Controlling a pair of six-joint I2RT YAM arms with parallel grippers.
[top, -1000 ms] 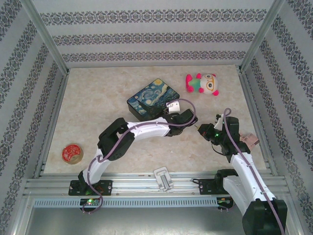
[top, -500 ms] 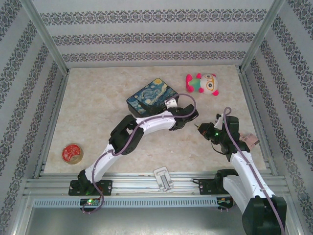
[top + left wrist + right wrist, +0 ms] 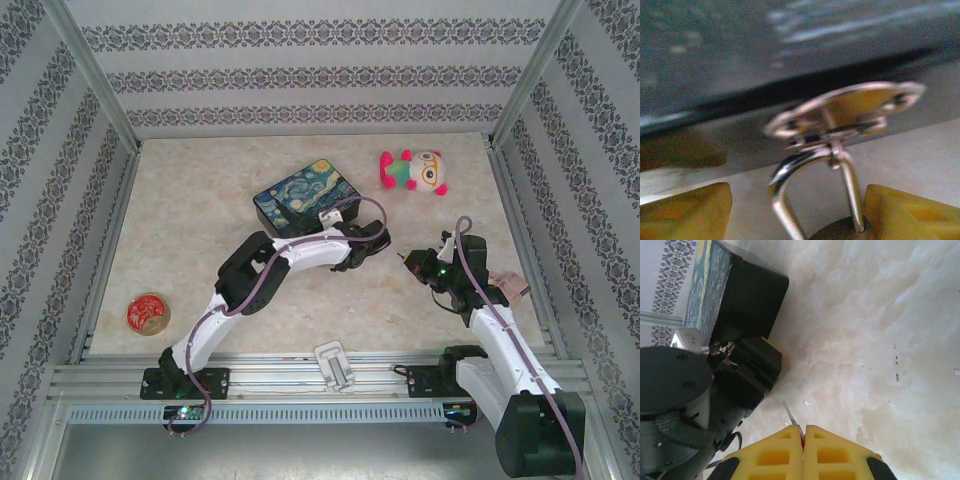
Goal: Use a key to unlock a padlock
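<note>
Padlock [image 3: 849, 192] hangs from tin [image 3: 300, 195] latch [image 3: 860, 107], mid-table [image 3: 200, 280] toward far edge, its shackle between left gripper's [image 3: 797, 210] 2 spread fingers [image 3: 685, 215]. Right gripper [image 3: 802, 432], pressed together, pinches key [image 3: 789, 412] nearby, apart from padlock.

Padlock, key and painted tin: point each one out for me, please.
padlock [image 3: 850, 190], left wrist view, right leg of its shackle.
key [image 3: 790, 414], right wrist view, middle of the bare blade.
painted tin [image 3: 305, 192], top view, lid.

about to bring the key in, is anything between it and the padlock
The left gripper: it straddles the padlock at the tin's latch, and its dark finger sits on the side facing the key in the right gripper. Otherwise bare table.
</note>
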